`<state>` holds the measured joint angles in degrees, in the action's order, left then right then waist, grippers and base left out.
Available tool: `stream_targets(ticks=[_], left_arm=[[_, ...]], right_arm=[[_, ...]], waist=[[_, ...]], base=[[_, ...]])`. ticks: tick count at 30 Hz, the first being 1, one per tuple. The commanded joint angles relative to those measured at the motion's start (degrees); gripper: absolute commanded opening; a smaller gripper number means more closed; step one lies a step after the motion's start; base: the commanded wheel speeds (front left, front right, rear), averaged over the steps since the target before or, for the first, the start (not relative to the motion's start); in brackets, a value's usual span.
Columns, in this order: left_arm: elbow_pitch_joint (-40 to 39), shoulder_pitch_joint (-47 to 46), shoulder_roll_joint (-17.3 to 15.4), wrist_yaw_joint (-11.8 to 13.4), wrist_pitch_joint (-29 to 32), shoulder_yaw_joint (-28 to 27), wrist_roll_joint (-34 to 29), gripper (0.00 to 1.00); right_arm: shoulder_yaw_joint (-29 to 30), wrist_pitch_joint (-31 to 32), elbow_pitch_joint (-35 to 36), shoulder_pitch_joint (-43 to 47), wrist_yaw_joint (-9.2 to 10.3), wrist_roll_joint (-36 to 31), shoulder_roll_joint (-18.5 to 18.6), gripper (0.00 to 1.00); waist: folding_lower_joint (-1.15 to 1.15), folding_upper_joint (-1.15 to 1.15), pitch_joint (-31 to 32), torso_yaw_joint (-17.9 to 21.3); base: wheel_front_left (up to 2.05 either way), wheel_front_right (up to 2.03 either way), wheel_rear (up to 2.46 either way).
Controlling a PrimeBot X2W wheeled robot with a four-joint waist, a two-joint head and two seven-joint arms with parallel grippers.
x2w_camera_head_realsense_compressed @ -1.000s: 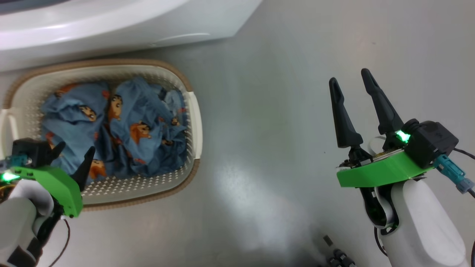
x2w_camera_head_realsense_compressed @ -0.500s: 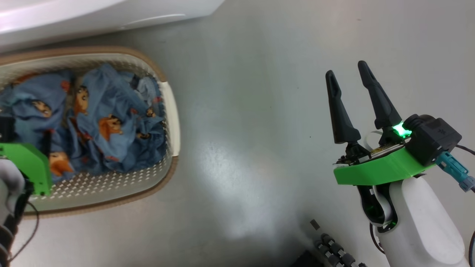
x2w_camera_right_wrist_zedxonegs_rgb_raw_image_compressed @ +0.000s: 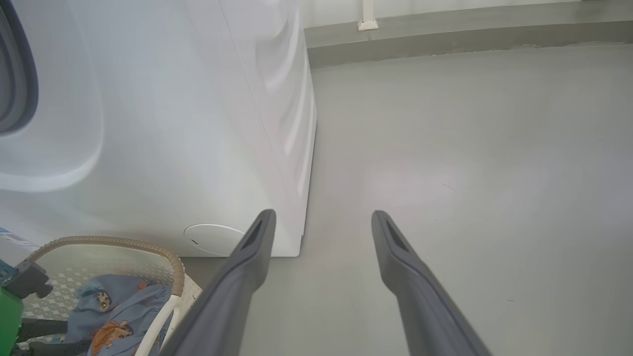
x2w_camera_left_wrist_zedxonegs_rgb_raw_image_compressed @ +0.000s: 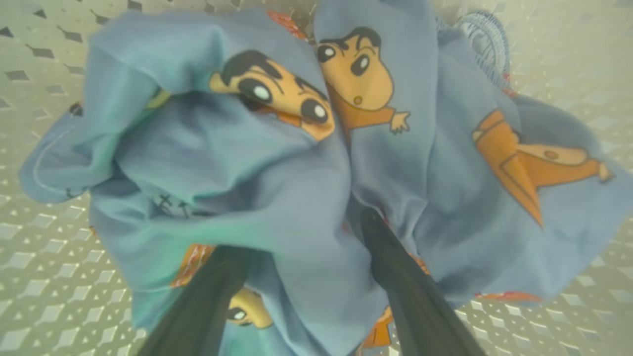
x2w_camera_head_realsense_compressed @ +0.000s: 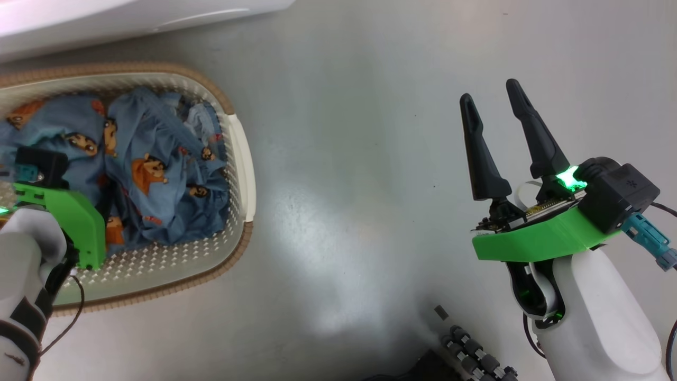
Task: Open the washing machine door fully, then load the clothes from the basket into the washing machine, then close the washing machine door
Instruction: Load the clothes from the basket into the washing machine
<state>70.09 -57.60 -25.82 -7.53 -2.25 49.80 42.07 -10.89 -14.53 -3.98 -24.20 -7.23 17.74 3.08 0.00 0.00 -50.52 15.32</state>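
Your left pincer (x2w_camera_left_wrist_zedxonegs_rgb_raw_image_compressed: pixel 299 235) has dropped into the clothes (x2w_camera_head_realsense_compressed: pixel 158 174): jaws wide, tips buried, a fold between them, the basket (x2w_camera_head_realsense_compressed: pixel 240 159) all around. Nothing looks pinched yet, so close before lifting. Your right pincer (x2w_camera_head_realsense_compressed: pixel 488 91) hangs wide over bare floor (x2w_camera_head_realsense_compressed: pixel 344 159), the washing machine (x2w_camera_right_wrist_zedxonegs_rgb_raw_image_compressed: pixel 148 148) ahead to its left.

Blue clothes (x2w_camera_head_realsense_compressed: pixel 158 137) bunched in basket (x2w_camera_head_realsense_compressed: pixel 244 159), nr washer (x2w_camera_head_realsense_compressed: pixel 106 21)

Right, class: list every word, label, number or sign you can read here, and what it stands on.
No text is readable.
Sticker on the washing machine: blurred, cut off by the frame edge.
Small dark marks on the clothes: too blurred to read.
Logo on the right wrist's camera housing: too small.
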Motion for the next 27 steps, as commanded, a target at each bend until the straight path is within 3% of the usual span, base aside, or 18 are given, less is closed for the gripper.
stream_targets(ticks=[1,10,11,12,13,14,27], left_arm=[[0.30,0.07,-2.05,0.06,0.34,-0.69,-0.68,1.00],[0.61,-0.70,-2.26,0.05,0.81,0.12,0.61,0.99],[0.56,-0.73,-2.32,0.05,0.81,0.11,0.94,0.82],[0.54,-0.75,-2.39,0.05,0.87,0.14,1.25,0.41],[0.50,-0.79,-2.47,0.05,0.87,0.20,1.52,0.07],[0.46,-0.80,-2.58,0.05,0.83,0.31,1.72,0.00],[-4.20,2.27,-2.41,0.05,-1.34,1.71,7.18,0.00]], right_arm=[[-1.21,-0.47,1.14,1.40,-0.25,0.60,-0.20,1.00],[-1.18,-0.47,1.99,1.67,-0.25,0.52,-0.20,1.00],[-1.13,-0.47,2.08,1.76,-0.25,0.50,-0.20,1.00],[-1.10,-0.47,2.13,1.81,-0.25,0.50,-0.20,1.00],[-1.10,-0.47,2.18,1.86,-0.25,0.49,-0.20,1.00],[-1.10,-0.47,2.21,1.89,-0.25,0.47,-0.20,1.00],[-0.15,-0.47,1.18,1.68,-0.25,-0.08,-0.20,1.00]], waist=[[0.00,0.00,0.08,0.26],[0.00,0.00,-1.70,1.76],[0.00,0.00,-1.78,1.83],[0.00,0.00,-1.83,1.90],[0.00,0.00,-1.87,1.96],[0.00,0.00,-1.86,2.01],[0.00,0.00,2.09,-0.04]], base=[[0.00,0.00,0.00],[0.00,0.00,0.00],[0.00,0.00,0.00],[0.00,0.00,0.00],[0.00,0.00,0.00],[0.00,0.00,0.00],[0.00,0.00,0.00]])
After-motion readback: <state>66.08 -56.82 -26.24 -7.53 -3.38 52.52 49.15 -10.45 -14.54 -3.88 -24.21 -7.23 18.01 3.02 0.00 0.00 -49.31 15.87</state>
